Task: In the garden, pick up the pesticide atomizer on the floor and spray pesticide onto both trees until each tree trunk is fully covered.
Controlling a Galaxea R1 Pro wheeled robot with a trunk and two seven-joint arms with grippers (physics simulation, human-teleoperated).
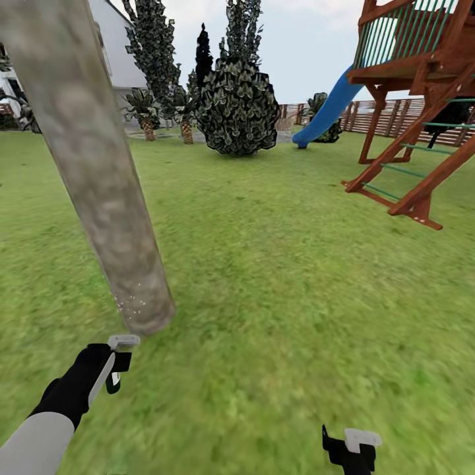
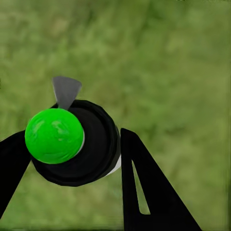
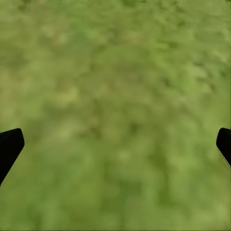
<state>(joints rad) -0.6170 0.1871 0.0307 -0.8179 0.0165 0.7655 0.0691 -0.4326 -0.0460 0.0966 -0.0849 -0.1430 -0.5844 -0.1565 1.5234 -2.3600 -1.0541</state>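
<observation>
Backyard garden, grass lawn, wooden playset, blue slide, slatted fence

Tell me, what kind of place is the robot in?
Most likely a back garden with a play area: rough green grass lawn, a wooden climbing frame with a blue slide, and a brown slatted wooden fence behind.
</observation>
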